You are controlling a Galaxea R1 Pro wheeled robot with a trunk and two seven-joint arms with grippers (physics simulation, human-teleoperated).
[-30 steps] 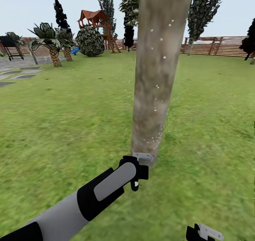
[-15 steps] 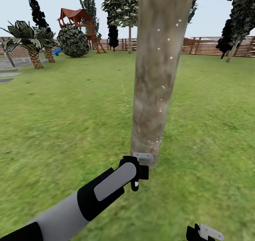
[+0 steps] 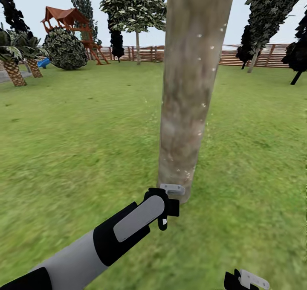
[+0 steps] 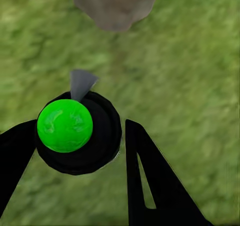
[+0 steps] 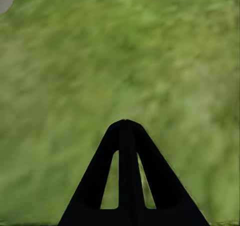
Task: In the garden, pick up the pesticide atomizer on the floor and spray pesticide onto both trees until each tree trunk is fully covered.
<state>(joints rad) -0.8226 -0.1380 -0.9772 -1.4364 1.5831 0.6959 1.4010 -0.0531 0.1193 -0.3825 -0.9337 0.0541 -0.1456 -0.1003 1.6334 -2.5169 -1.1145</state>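
A thick mottled grey-brown tree trunk [image 3: 187, 89] rises right in front of me, dotted with white pesticide specks [image 3: 200, 106]. My left gripper [image 3: 167, 204] is low beside the trunk's base, shut on the pesticide atomizer [image 3: 162, 223], a small black item with a white tip. The left wrist view shows the atomizer [image 4: 75, 136] as a round black body with a green cap and grey nozzle between the fingers [image 4: 145, 171], pointing toward the trunk [image 4: 115, 4]. My right gripper [image 3: 245, 279] hangs low over the grass, its fingers [image 5: 126, 136] pressed together and empty.
Green lawn [image 3: 76, 132] spreads all around. A brown slatted fence [image 3: 264, 55] runs along the back. A wooden play tower [image 3: 68, 21], a round bush [image 3: 64, 49], palm-like plants [image 3: 15, 64] and dark trees [image 3: 264, 13] stand far off.
The camera has swung, so the fence, tower and far trees slid left in the picture. The trunk and both arms keep their places in view. The white specks sit slightly differently on the trunk.
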